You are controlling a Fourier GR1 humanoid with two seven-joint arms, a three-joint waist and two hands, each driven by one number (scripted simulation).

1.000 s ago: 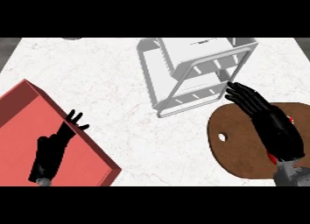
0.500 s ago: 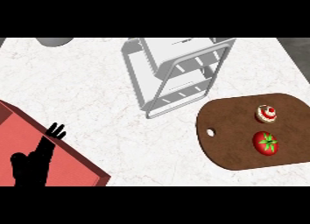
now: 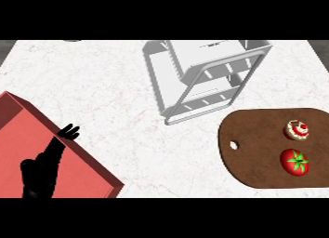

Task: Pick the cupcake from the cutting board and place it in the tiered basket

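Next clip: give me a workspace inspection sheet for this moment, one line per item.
Surface: white marbled counter.
Job's things: small cupcake with white frosting and a red top lies on the brown oval wooden cutting board; white wire tiered basket stands apart from the board, nothing seen in it.
Clutter: red tomato on the board, below the cupcake; red rectangular tray at the view's left.
Hands: left hand over the tray, fingers straight; right hand not in view.
Cables: nothing seen.
Surroundings: dark grey strips at both upper corners.

Cupcake [image 3: 298, 129] and tomato [image 3: 295, 161] on cutting board [image 3: 253, 153]
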